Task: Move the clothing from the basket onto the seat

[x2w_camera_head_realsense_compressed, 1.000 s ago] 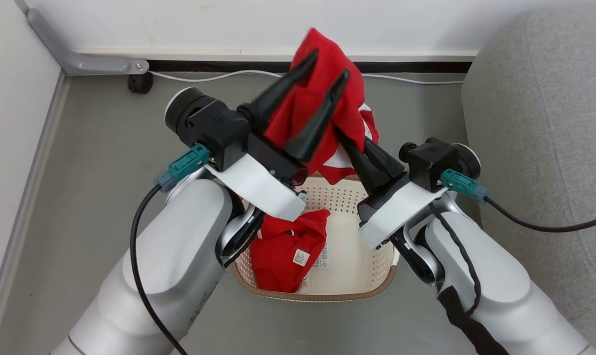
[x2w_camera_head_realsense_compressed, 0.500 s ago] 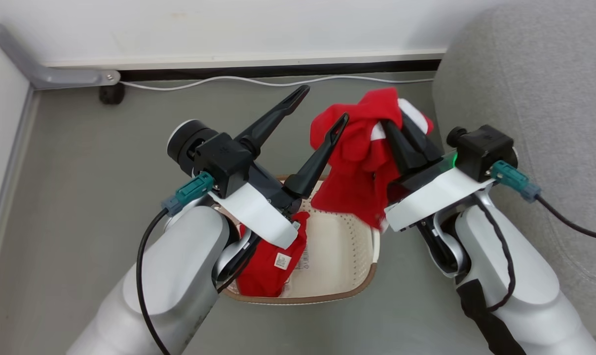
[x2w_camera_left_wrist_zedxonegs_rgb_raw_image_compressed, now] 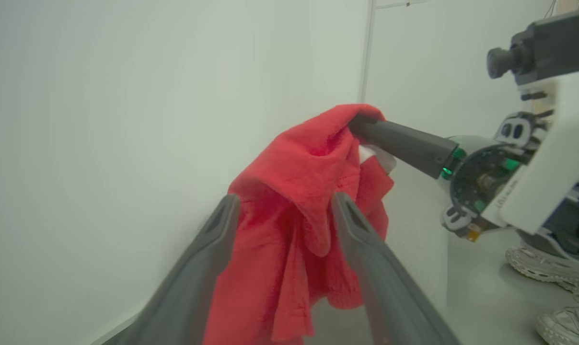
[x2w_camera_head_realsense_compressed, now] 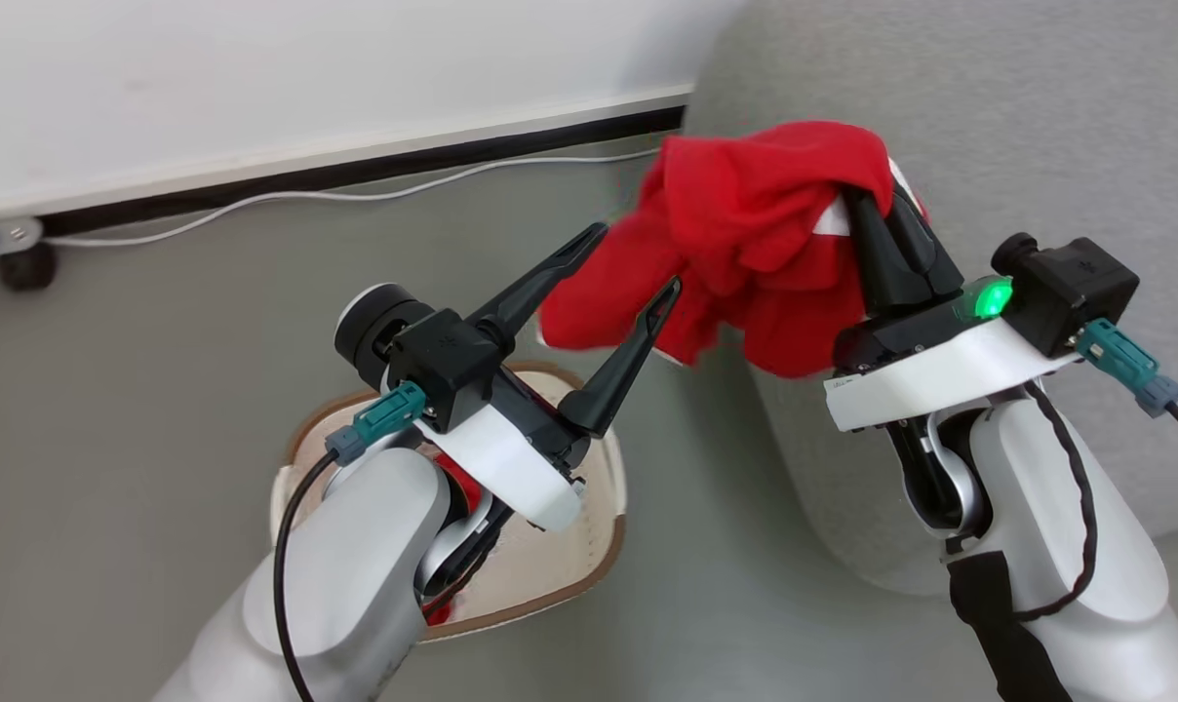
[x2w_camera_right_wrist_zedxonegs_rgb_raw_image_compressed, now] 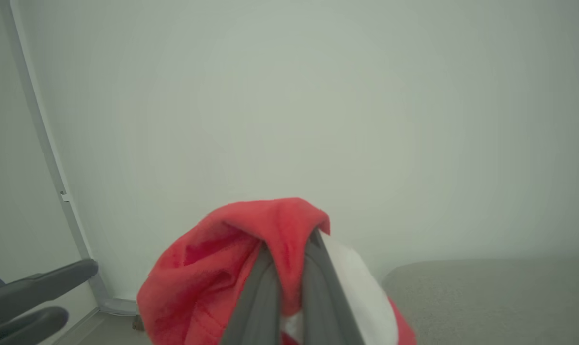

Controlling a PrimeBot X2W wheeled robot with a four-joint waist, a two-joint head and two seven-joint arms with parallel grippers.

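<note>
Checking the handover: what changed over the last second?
The left end effector opened and let go of the red garment; the right end effector swung it rightward from above the basket toward the sofa. The right grip stayed shut; the basket stayed on the floor.

Silver forearms (x2w_camera_head_realsense_compressed: 355, 556), black cables (x2w_camera_head_realsense_compressed: 1077, 507), teal plugs (x2w_camera_head_realsense_compressed: 384, 417), apparently green lamp (x2w_camera_head_realsense_compressed: 989, 297).

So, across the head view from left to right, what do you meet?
basket → left gripper, open → garment → right gripper, shut on the garment
</note>
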